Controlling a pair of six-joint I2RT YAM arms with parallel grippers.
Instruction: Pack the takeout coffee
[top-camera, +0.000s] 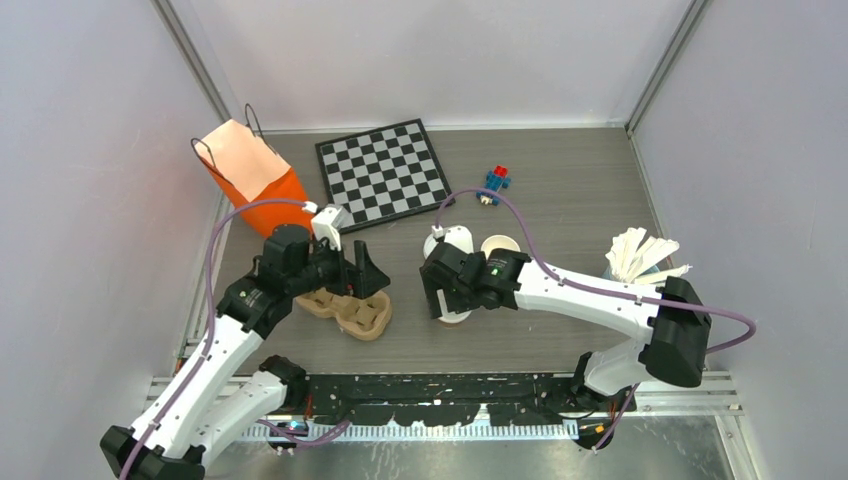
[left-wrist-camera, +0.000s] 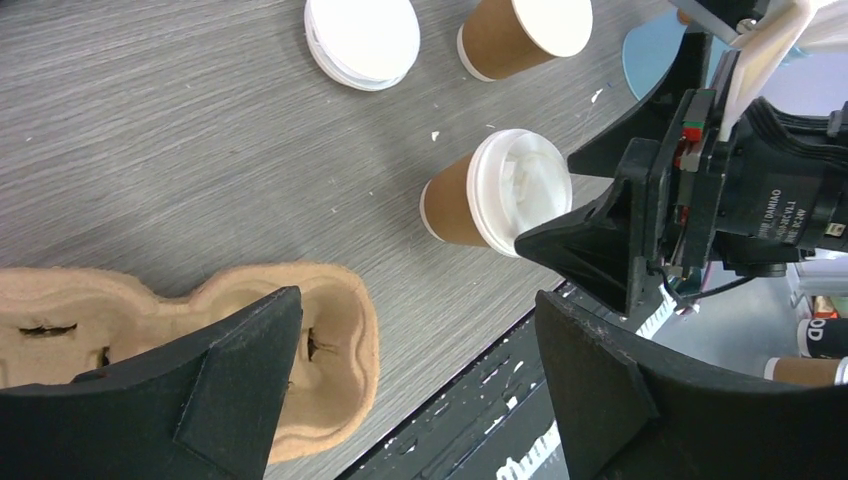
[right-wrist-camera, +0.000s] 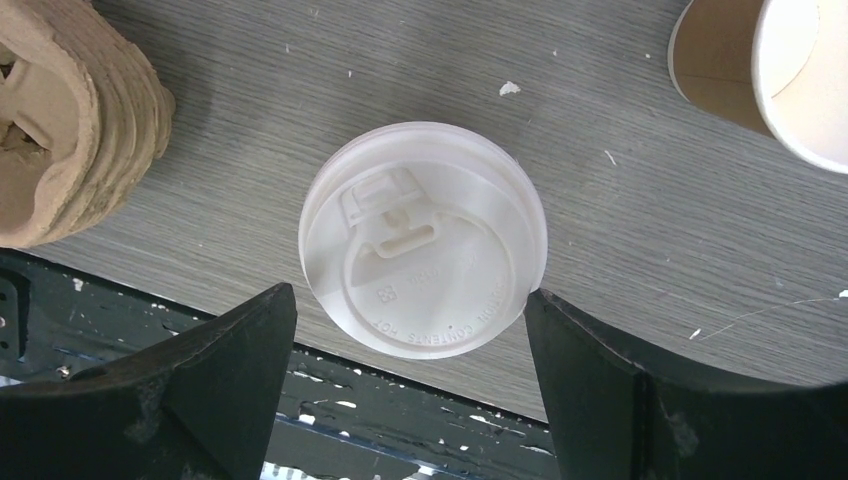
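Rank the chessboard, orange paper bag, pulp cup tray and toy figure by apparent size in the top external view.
1. chessboard and orange paper bag: too alike to separate
2. pulp cup tray, partly hidden
3. toy figure

Pale walls (top-camera: 420, 60), grey, seemingly wooden table (top-camera: 570, 210).

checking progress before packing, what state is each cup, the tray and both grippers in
lidded cup: upright, lid on, not gripped
second cup: upright, no lid
cup tray: visible pockets empty
left gripper: open, over the tray
right gripper: open, either side of the lidded cup
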